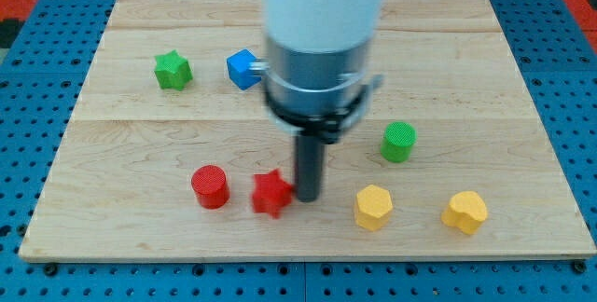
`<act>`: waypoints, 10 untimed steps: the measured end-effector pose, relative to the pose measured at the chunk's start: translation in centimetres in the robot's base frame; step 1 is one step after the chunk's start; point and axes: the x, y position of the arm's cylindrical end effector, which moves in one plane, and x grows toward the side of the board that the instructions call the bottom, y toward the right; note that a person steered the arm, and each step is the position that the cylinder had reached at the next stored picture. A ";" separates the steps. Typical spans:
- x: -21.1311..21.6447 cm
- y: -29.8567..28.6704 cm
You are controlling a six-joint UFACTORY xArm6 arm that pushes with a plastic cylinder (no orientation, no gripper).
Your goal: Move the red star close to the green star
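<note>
Op: Blocks, left to right?
Arm: green star (173, 69) at eleven o'clock, red cylinder (210, 186), red star (271, 193), then my tip (307, 197) touching its right side, gripping nothing.
Op: Risk?
Arm: Pushing left could knock the cylinder, or the star spins off-line. No containers

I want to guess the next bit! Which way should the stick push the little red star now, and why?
Probably a short push toward the view's upper left. My tip sits right against the red star block on its right side, while the green star block lies far off at the upper left. The red cylinder block stands just left, so a straight leftward push would likely bump it.
</note>
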 end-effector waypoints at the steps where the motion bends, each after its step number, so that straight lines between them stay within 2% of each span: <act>1: 0.0 -1.1; 2: 0.7 0.5; 3: 3.4 1.0; 4: 2.1 -1.3; 5: -1.8 -6.2; 7: -1.4 -4.2; 8: -1.0 -8.4; 10: -5.8 -18.5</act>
